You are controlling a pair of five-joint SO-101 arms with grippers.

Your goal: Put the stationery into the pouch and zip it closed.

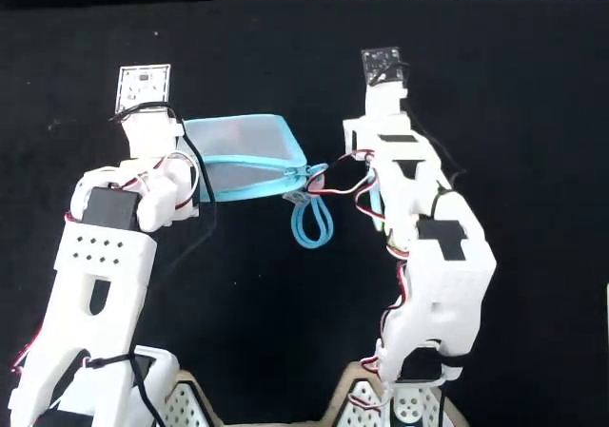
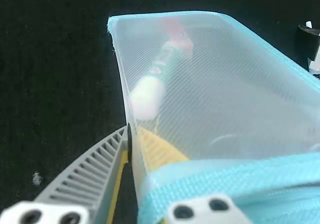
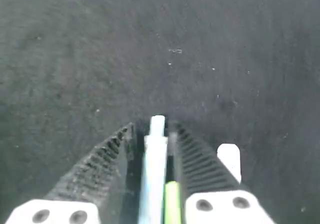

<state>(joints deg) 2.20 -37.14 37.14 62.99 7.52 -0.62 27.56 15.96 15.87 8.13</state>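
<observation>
Left fingers [image 2: 92,176] clamp the pouch [image 2: 215,94] edge — right fingers [image 3: 200,164] close on a pen [image 3: 155,154].

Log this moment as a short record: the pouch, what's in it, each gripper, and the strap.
pouch: pouch, clear mesh with blue trim, held above the black table
contents: a single item with a red cap, green middle and white end, seen through the mesh
zip: cannot tell if open or closed
left arm: left gripper shut on the pouch's edge
right arm: right gripper closing on a thin pale strip; unclear what the strip is
strap: blue strap loop at the pouch's end
</observation>
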